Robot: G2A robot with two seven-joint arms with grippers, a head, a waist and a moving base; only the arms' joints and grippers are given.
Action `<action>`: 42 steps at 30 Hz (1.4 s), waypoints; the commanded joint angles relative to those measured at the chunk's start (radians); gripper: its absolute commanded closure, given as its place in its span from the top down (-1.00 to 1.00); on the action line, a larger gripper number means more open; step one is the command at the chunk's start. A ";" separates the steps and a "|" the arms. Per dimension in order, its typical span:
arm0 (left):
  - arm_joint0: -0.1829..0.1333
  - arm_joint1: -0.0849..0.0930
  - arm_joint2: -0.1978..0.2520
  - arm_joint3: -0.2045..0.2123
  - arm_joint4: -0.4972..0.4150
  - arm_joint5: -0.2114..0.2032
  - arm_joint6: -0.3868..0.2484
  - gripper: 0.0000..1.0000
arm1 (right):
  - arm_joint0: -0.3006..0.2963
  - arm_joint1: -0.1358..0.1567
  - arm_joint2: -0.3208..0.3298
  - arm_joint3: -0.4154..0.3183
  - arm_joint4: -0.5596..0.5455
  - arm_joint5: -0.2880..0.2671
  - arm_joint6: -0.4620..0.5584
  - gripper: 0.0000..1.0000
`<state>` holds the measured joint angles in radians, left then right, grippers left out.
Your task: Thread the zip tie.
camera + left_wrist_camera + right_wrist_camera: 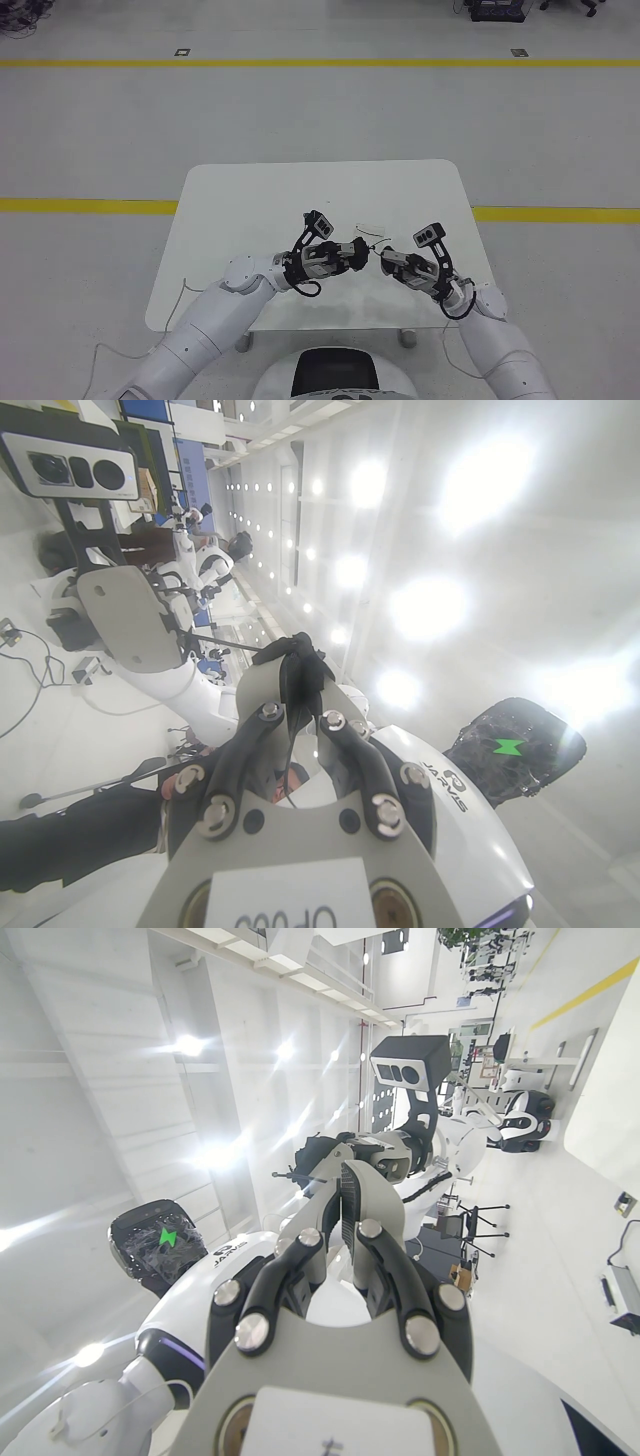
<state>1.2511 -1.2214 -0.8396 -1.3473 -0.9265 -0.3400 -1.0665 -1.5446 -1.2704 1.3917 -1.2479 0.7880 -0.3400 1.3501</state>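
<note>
Black zip tie [225, 640] is pinched at the tip of the left hand [295, 656], whose fingers are closed tight on it, and a thin length of it runs out toward the right hand [343, 1174]. That hand's pads are pressed together with no gap, its tip just beside the left hand's; whether it grips the tie I cannot tell. Both hang tip to tip with the white counter [250, 200] beneath them.
</note>
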 commanded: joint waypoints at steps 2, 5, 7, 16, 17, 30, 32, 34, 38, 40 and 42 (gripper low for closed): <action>0.000 0.000 0.000 0.000 0.000 0.000 0.000 -1.00 | 0.000 0.001 0.000 -0.001 -0.018 0.000 -0.010 -1.00; 0.000 0.000 0.000 0.000 0.000 0.000 0.000 -1.00 | -0.001 0.002 0.000 -0.001 -0.028 0.000 -0.017 -1.00; 0.000 0.000 0.000 0.000 0.000 0.000 0.000 -1.00 | -0.002 0.002 0.000 -0.001 -0.029 0.000 -0.018 -1.00; 0.000 0.000 0.000 0.000 0.000 0.000 0.000 -1.00 | -0.005 0.004 0.005 -0.002 -0.062 0.000 -0.036 -1.00; 0.000 0.000 0.000 0.000 0.000 0.000 0.000 -1.00 | -0.006 0.004 0.007 -0.005 -0.070 0.000 -0.040 -1.00; 0.000 0.000 0.000 0.000 0.000 0.000 0.000 -1.00 | -0.023 -0.004 0.016 -0.036 -0.154 0.000 -0.076 -1.00; 0.000 0.000 0.000 0.000 0.000 0.000 0.000 -1.00 | -0.026 -0.006 0.017 -0.041 -0.169 0.000 -0.081 -1.00; 0.000 0.000 0.000 0.000 0.000 0.000 0.000 -1.00 | -0.028 -0.008 0.018 -0.042 -0.171 0.000 -0.083 -1.00; 0.000 0.000 0.000 0.000 0.000 0.000 0.000 -1.00 | -0.020 -0.010 0.025 -0.013 -0.103 0.000 -0.046 -0.34; 0.000 0.000 0.000 0.000 0.000 0.000 0.000 -1.00 | -0.017 -0.010 0.024 -0.002 -0.087 0.000 -0.027 -0.02; 0.000 0.000 0.000 0.000 0.000 0.000 0.000 -1.00 | -0.014 -0.010 0.015 0.008 -0.066 0.004 -0.002 -0.02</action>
<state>1.2511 -1.2214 -0.8396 -1.3473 -0.9265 -0.3400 -1.0665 -1.5602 -1.2804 1.4112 -1.2441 0.7114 -0.3388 1.3356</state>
